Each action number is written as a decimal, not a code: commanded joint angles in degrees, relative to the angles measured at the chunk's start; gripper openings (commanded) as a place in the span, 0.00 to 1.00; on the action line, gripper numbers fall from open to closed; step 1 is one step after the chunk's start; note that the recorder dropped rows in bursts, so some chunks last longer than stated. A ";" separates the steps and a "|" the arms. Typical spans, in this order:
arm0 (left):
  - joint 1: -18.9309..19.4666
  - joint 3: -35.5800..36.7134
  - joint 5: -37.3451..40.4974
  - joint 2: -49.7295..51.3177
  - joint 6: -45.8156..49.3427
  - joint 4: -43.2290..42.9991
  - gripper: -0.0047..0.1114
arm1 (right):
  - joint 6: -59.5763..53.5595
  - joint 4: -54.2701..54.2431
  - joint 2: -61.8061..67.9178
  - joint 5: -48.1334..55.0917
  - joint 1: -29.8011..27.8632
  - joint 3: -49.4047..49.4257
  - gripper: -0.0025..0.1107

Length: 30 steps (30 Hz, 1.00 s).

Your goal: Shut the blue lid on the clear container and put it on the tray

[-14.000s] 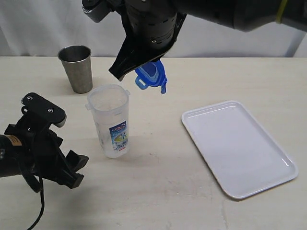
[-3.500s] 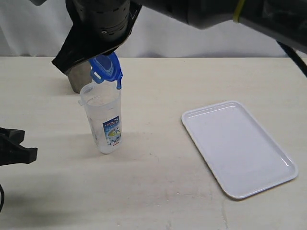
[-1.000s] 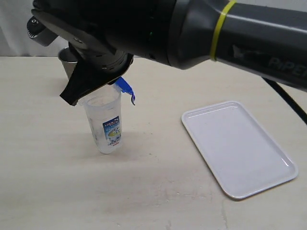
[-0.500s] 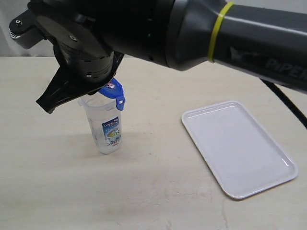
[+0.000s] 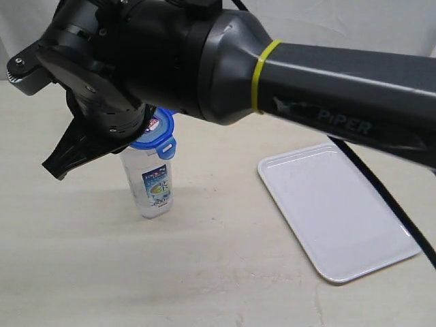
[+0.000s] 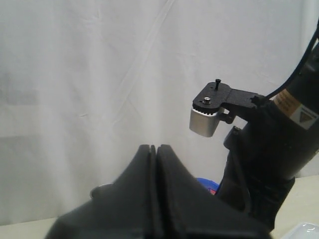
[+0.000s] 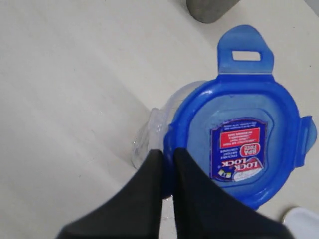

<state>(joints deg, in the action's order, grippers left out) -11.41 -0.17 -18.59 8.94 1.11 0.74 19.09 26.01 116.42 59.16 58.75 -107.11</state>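
Observation:
The clear container (image 5: 154, 185) stands upright on the table, its printed label facing the exterior view. The blue lid (image 5: 154, 139) lies on its mouth, sticker side up, its flaps sticking out. My right gripper (image 5: 139, 129) reaches across from the right and is shut on the lid's edge. In the right wrist view the lid (image 7: 239, 139) sits slightly off-centre, so part of the container rim (image 7: 149, 130) shows beside my right gripper (image 7: 167, 153). The white tray (image 5: 337, 211) lies to the right, with nothing on it. My left gripper (image 6: 155, 147) is shut with nothing in it and points at the curtain.
The right arm (image 5: 286, 75) fills the upper exterior view and hides the back of the table. A grey steel cup (image 7: 207, 7) stands just beyond the container. In the left wrist view the right arm (image 6: 269, 164) rises in front of a white curtain (image 6: 99, 74).
The right gripper has turned and come down, bringing the lid from a tilt above the rim to nearly flat on the container's mouth. The container has shifted slightly to the left and back.

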 commanded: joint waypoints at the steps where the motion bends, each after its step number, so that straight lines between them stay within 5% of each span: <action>1: -0.36 0.17 0.03 -0.28 -0.70 -0.08 0.04 | 0.26 -0.32 -0.18 -1.01 0.05 -0.45 0.06; 30: -0.36 0.17 0.14 -0.28 -1.11 -0.08 0.04 | -1.61 -0.74 1.35 -1.01 0.05 -0.54 0.06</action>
<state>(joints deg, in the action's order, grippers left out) -11.41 -0.17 -18.59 8.94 0.48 0.74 18.29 25.21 117.65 58.13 58.75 -107.34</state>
